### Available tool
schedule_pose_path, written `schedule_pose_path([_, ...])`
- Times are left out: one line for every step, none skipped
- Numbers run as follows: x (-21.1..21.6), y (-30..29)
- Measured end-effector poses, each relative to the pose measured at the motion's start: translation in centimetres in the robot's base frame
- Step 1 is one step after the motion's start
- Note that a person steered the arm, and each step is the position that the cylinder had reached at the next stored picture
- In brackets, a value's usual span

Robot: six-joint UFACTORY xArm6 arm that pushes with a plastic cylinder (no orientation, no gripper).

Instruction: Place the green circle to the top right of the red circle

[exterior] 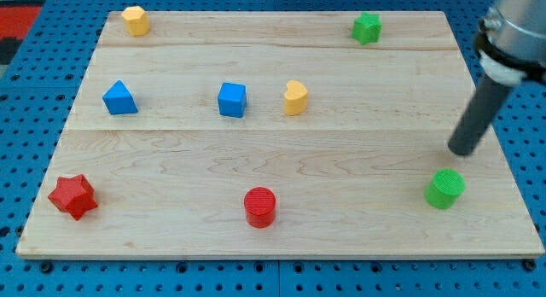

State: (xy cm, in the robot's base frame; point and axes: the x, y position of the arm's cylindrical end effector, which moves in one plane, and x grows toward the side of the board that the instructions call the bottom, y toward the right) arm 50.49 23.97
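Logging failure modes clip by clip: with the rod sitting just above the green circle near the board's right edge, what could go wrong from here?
1. My tip is to the upper right of the green circle. A push from there would likely drive it toward the wooden board's bottom edge and possibly off it.
2. The circle's round side may let it slip off a slightly off-centre push.
3. Pushed straight left along the bottom, it could strike the red circle and shift the reference.
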Motion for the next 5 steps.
schedule_pose_path([2.1, 0.8])
schedule_pose_path([3.6, -2.3])
schedule_pose_path([4.2, -7.7])
schedule_pose_path([4.6, -8.0])
schedule_pose_path([4.6, -11.9])
